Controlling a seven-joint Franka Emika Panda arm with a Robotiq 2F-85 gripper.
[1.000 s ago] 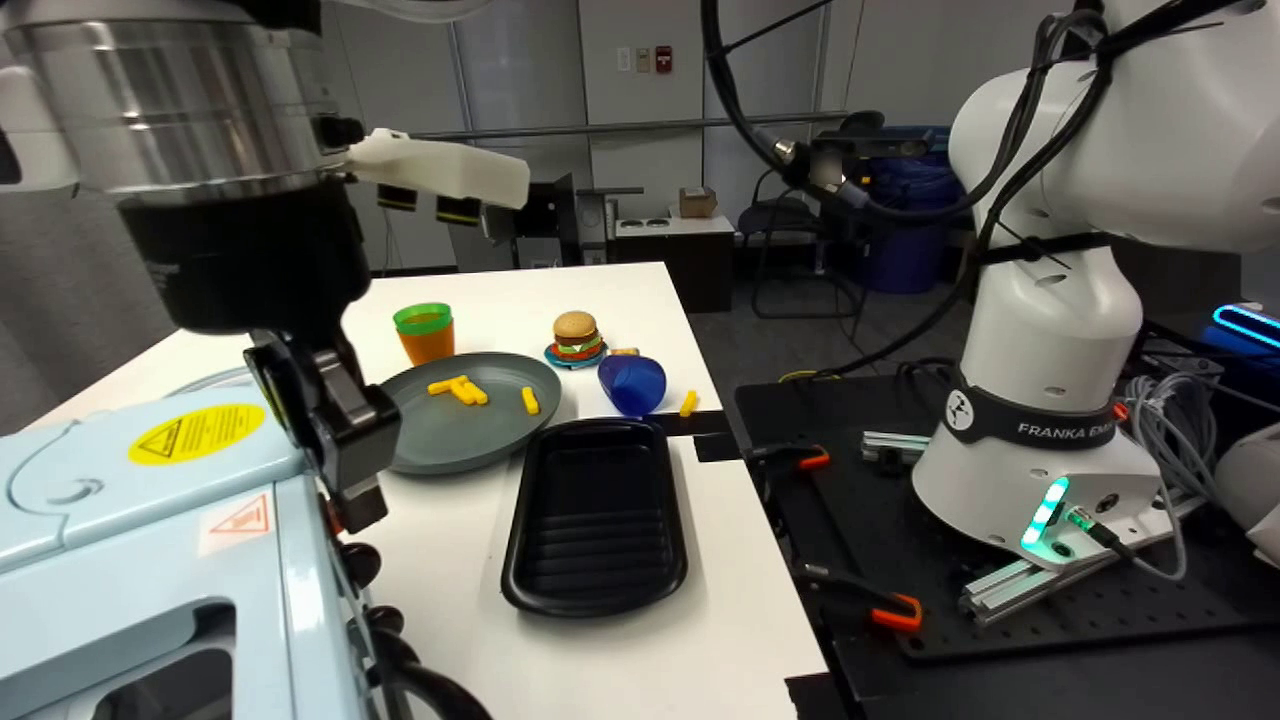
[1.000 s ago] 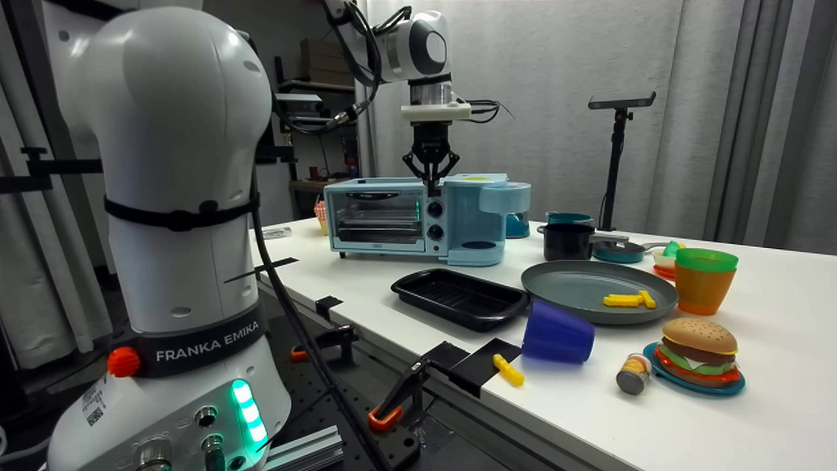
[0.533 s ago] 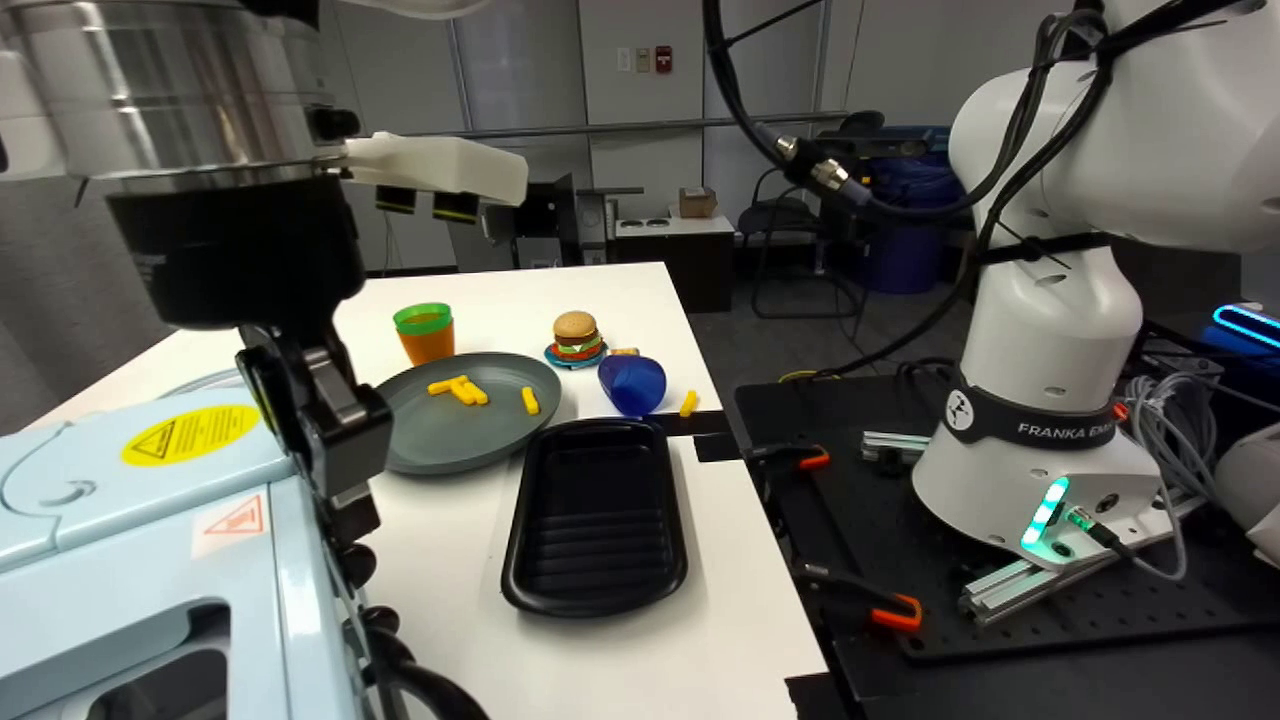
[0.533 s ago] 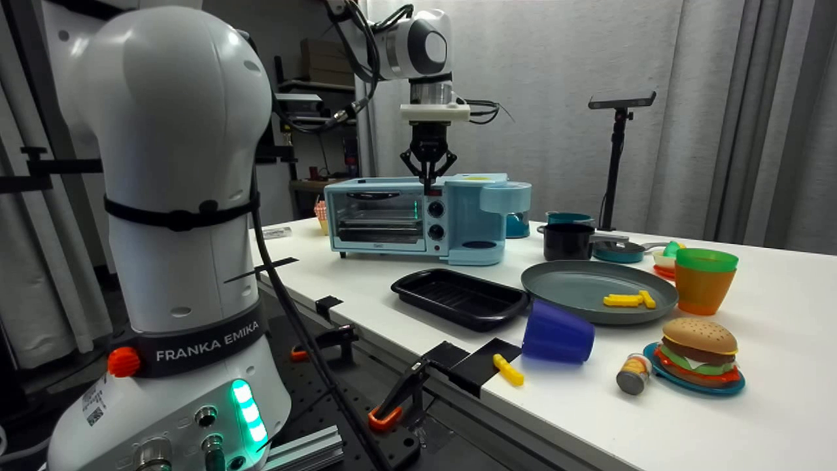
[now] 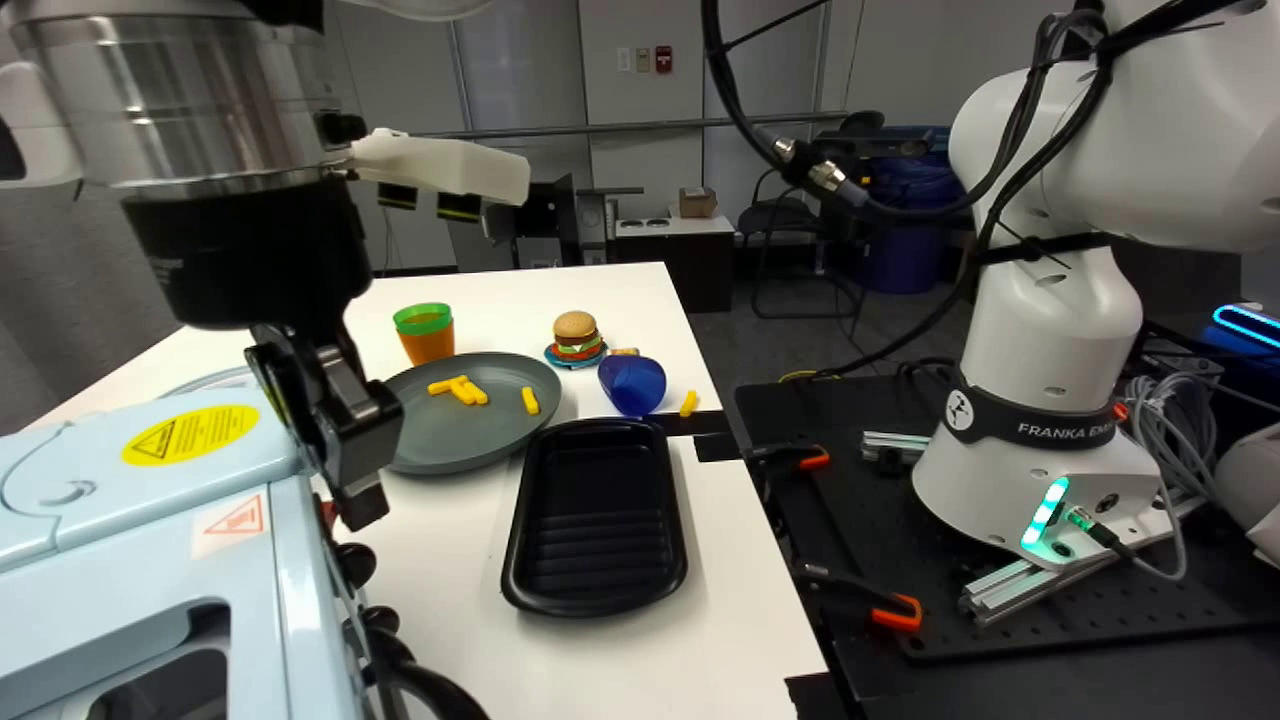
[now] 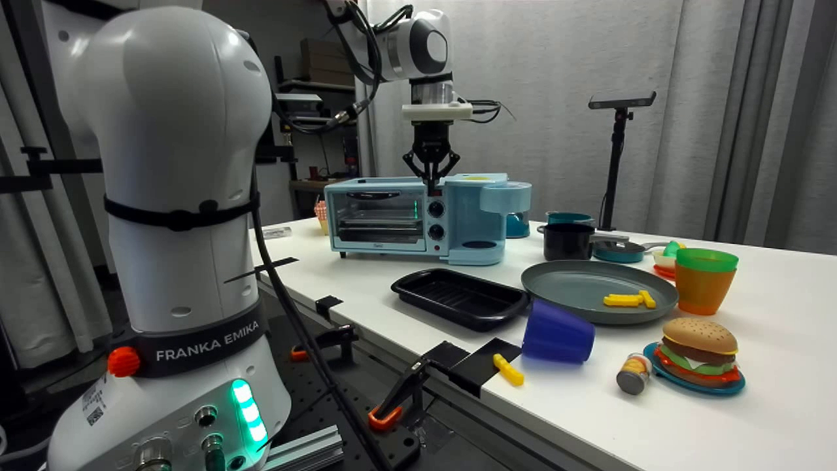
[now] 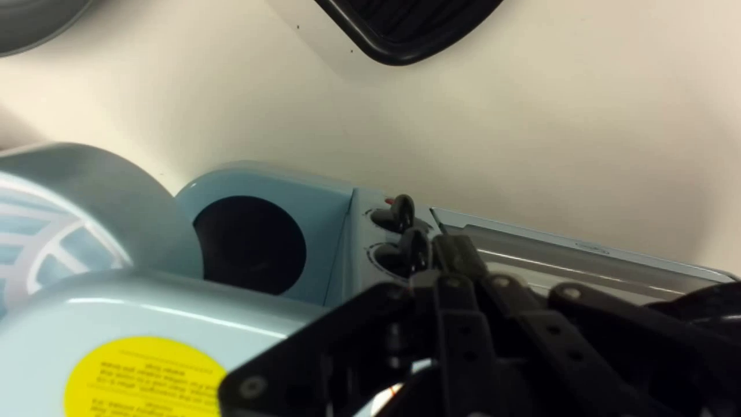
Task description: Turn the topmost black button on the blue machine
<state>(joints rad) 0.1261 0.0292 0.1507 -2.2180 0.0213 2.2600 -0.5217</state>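
The light blue machine [image 6: 465,219] has an oven with a glass door and a coffee-maker part beside it. Its topmost black knob [image 6: 435,209] sits above a second black knob [image 6: 435,231] on the front panel. The topmost knob also shows in the wrist view [image 7: 414,250] and, from the side, in an exterior view [image 5: 357,564]. My gripper [image 6: 432,188] points down, its fingertips together with nothing seen between them. In the wrist view the fingertips [image 7: 457,253] are right beside the topmost knob on the oven-door side. Whether they touch it I cannot tell.
A black loaf pan [image 6: 461,297] lies in front of the machine. A grey plate [image 6: 556,294] with yellow pieces, a blue cup [image 6: 558,332] and a toy burger [image 6: 698,353] are farther along the table. The black oven-door handle [image 6: 373,195] is near the gripper.
My gripper moved a little toward the oven side, then back toward the coffee-maker side, and is about as high as before. The machine has shifted very slightly.
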